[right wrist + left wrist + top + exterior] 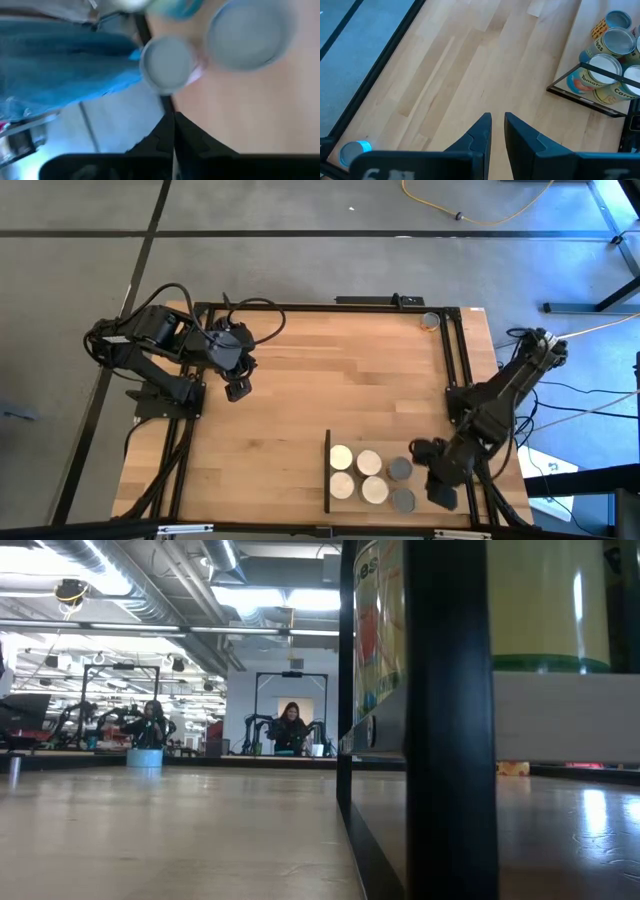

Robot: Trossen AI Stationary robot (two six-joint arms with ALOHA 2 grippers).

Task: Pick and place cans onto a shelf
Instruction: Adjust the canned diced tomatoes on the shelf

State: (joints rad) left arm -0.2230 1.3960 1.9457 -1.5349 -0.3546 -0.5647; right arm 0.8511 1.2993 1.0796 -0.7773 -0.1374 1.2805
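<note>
Six cans (369,476) on shelf (329,470) (clustered)

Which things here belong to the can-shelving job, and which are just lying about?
Part of the job:
- the shelf with four cream-topped cans
- two grey-topped cans beside them
- a stray can at the table's far edge
- right gripper, shut and empty; left gripper, waiting

Just lying about:
- yellow cable on the floor
- people in the background

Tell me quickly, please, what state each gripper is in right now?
Left gripper: slightly open, holding nothing, above bare table.
Right gripper: closed, empty, beside the cans.
</note>
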